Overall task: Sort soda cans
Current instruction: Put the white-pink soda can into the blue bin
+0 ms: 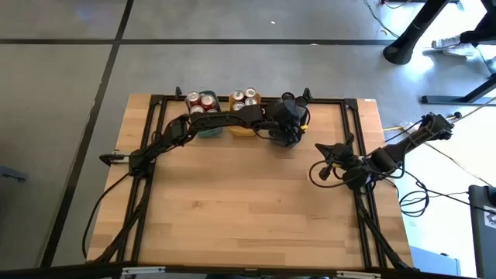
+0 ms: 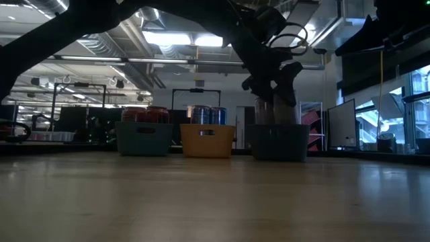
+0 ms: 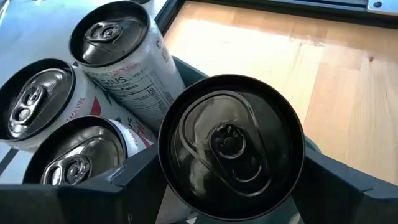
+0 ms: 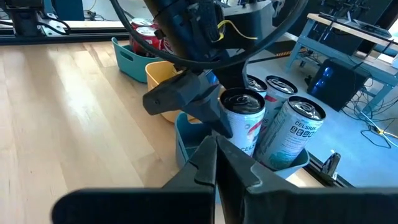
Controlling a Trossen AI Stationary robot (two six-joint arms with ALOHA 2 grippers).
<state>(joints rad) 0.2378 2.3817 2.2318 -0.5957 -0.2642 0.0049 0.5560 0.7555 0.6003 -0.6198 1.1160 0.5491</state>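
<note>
- Left claw (image 4: 214, 121) grips an upright white Celsius can (image 4: 244, 121), down inside the grey-blue tray (image 4: 186, 146), beside three cans.
- Right claw (image 1: 329, 161), fingers shut, waits well apart over the bench (image 1: 248, 209).

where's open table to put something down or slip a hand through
The bare wood of the table in front of the three trays is free, between the left arm and the right gripper. It is crowded at the far edge: teal tray, yellow tray, and the grey-blue tray, where the left gripper holds a can.
</note>
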